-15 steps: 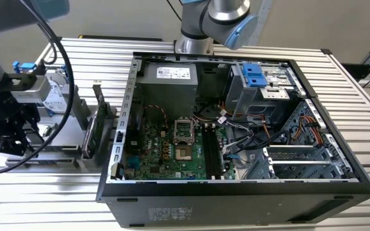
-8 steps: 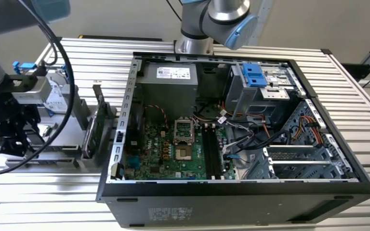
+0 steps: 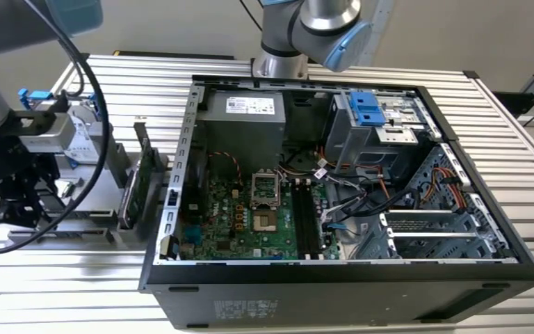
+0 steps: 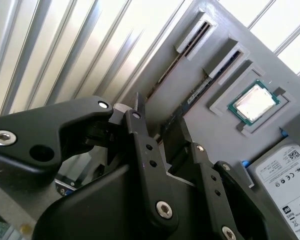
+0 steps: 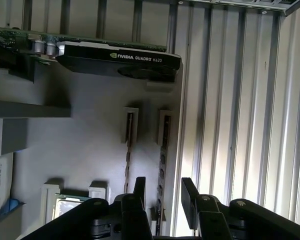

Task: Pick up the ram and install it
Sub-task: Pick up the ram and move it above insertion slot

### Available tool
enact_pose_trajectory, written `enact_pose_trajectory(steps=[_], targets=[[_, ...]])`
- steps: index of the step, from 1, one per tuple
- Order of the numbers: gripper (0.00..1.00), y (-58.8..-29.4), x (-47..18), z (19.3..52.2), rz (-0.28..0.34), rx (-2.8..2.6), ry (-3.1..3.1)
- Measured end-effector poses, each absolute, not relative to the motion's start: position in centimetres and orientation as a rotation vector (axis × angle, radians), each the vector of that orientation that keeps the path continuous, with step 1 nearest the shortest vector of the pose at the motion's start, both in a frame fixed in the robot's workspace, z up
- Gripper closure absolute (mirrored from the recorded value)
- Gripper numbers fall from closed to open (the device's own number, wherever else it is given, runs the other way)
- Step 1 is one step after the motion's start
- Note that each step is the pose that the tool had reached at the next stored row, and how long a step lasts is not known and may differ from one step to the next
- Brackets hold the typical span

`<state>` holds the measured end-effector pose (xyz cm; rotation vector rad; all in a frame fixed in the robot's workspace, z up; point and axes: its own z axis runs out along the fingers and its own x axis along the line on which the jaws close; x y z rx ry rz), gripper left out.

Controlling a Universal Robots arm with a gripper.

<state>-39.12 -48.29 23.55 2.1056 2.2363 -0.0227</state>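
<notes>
Fingers: my fingers (image 5: 140, 187) are hanging released and spread, one on each side of the ram, gripping nothing. A gap is showing on either side of the stick in the first wrist view.
Ram: the ram (image 5: 163, 160) is standing on edge in a groove of the tray, with its near end running in between my fingers. In the second wrist view its dark brown edge (image 4: 192, 97) is showing along the same groove.
Tray: the gray tray (image 5: 80, 125) is lying on the slatted counter (image 5: 240, 100), and a second groove (image 5: 130, 125) is sitting just beside the ram's.
Chip: a processor chip (image 4: 253, 102) is resting in its own recess near the ram's groove.
Hard drive: a silver hard drive (image 4: 285, 175) is sitting just beyond the chip.
Card: a green card (image 3: 142, 174) is standing on edge at three o'clock from me in the exterior view, between the tray's other parts and the case.
Arm: my arm (image 3: 7, 31) is reaching down over the tray at nine o'clock from the case, on the exterior view's left.
Case: the open computer case (image 3: 341, 299) is lying on the counter, its board's black slots (image 3: 306, 219) running from twelve to six o'clock, well apart from the ram.
</notes>
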Motion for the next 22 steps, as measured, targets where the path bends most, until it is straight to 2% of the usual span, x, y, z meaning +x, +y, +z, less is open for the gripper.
enact_pose_trajectory(steps=[22], targets=[[0.0,-48.1,-39.5,22.4,-0.027,2.104,2.234]])
